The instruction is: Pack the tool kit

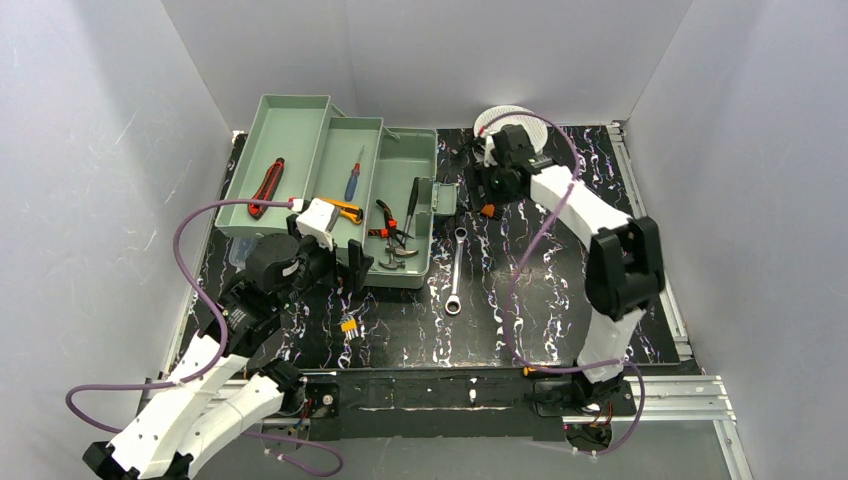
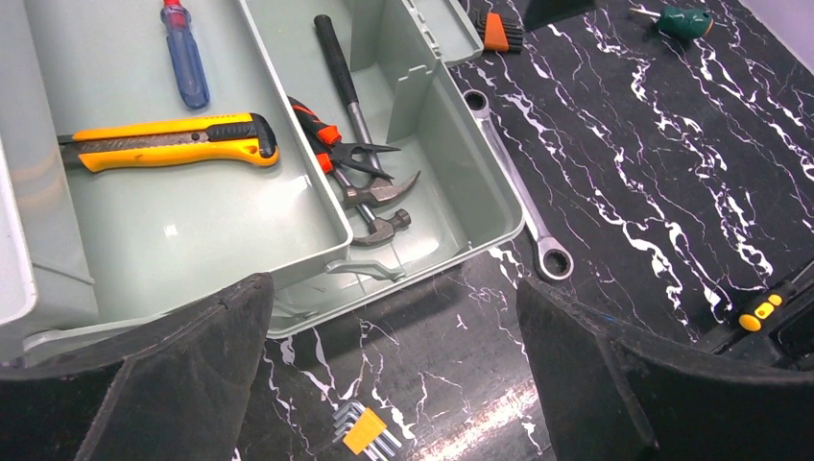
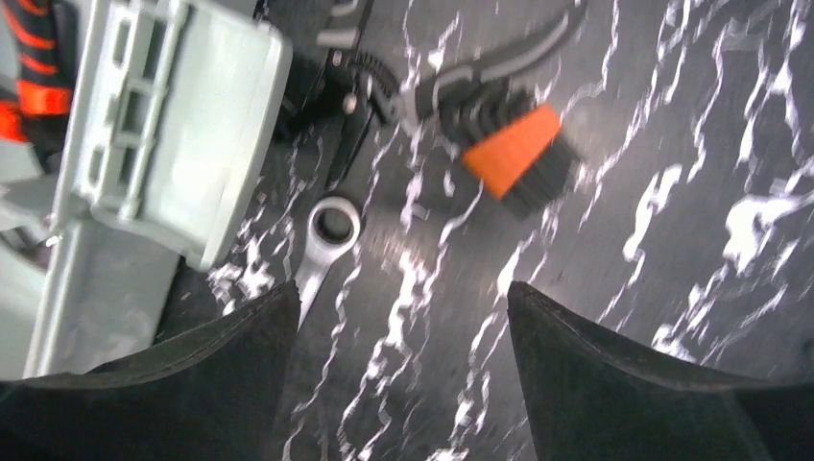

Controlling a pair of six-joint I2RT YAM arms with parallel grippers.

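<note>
The pale green toolbox point(image 1: 425, 275) stands open at the back left, its trays spread out. A red knife point(image 1: 265, 187), a blue screwdriver point(image 2: 184, 58), a yellow knife point(image 2: 173, 141), pliers point(image 2: 331, 144) and a hammer point(image 2: 370, 192) lie inside. A wrench point(image 1: 456, 270) lies on the mat to the right of the box. My left gripper point(image 2: 392, 288) hangs open over the box's front edge, holding nothing. A yellow hex key set point(image 2: 367, 429) lies below it. My right gripper point(image 3: 403, 293) is open above the mat, near an orange hex key set point(image 3: 509, 154) and the wrench's ring point(image 3: 331, 226).
A round white spool point(image 1: 505, 118) stands at the back behind the right arm. A green-handled screwdriver point(image 2: 686, 21) lies on the black marbled mat point(image 1: 520, 300). Grey walls close in the back and both sides.
</note>
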